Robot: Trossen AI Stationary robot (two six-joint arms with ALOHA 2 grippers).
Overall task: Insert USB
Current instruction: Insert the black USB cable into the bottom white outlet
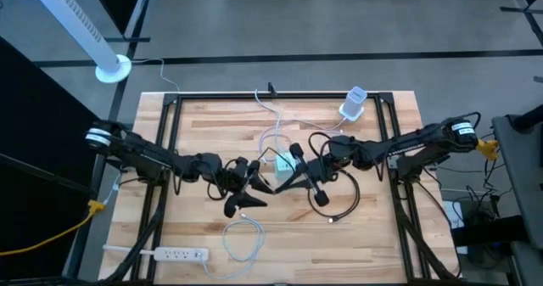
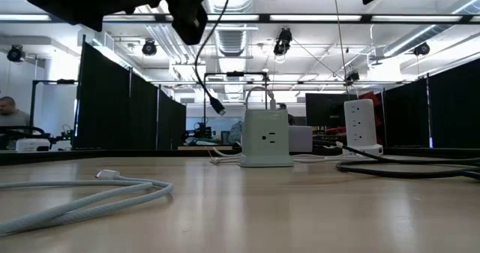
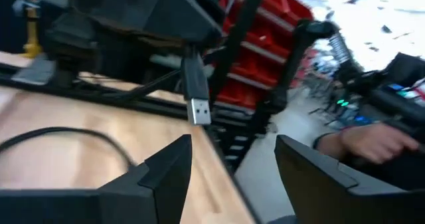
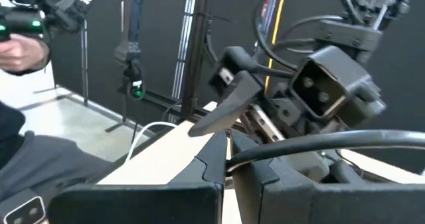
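Observation:
A black USB cable [image 1: 339, 203] lies looped on the table's right half. Its plug end [image 3: 197, 103] is raised and hangs silver tip down, also seen as the plug [image 2: 217, 106] in the low view. My right gripper [image 4: 232, 163] is shut on this cable over the table's middle [image 1: 287, 176]. My left gripper [image 3: 232, 177] is open and faces it from the left [image 1: 253, 188]; the plug hangs just beyond its two fingers, touching neither. A white charger block [image 2: 266, 139] stands upright on its base between the arms [image 1: 278, 162]. My right gripper pinches the black cable [image 4: 279, 149] between its two fingers, a short way behind the plug, with the fingers lying across the cable. The plug end [image 2: 217, 106] hangs below the hold, lifted clear of the table. The rest of the cable trails down to its loop on the table.
A white cable [image 1: 242, 235] and a white power strip [image 1: 174, 254] lie near the near edge. A second white charger [image 1: 353, 103] sits by the far edge, with white cords [image 1: 273, 129] leading from it. A person's hand [image 3: 365, 141] shows beyond the table.

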